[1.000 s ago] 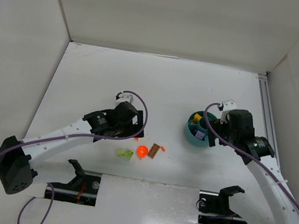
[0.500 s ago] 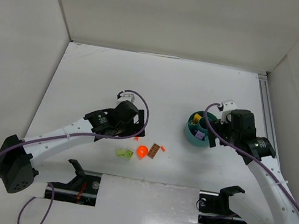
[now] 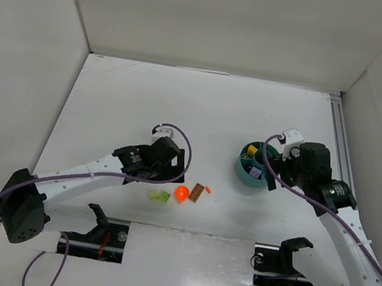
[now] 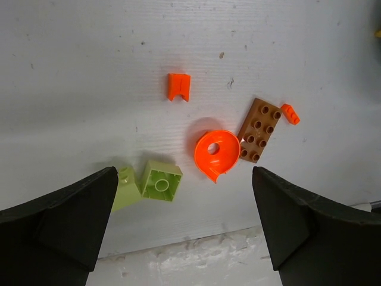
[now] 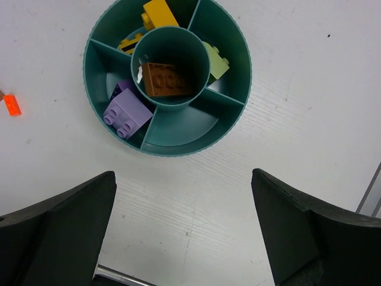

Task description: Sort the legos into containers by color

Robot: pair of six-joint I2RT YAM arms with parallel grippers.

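While both gape empty, the left pincer (image 4: 184,232) hangs over loose legos (image 4: 257,131) on the bench (image 4: 89,65), the right pincer (image 5: 183,233) over the teal bowl (image 5: 184,126)

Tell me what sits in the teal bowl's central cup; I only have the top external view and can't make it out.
Observer: The right wrist view shows a brown brick lying in the central cup.
Operator: Is any section unused?
Observer: Yes. The bottom compartment in that view, between the purple bricks and the lime brick, holds nothing.
Operator: And the lime blob beside the round orange piece?
Observer: The left wrist view shows two lime green bricks side by side, one showing its hollow underside.
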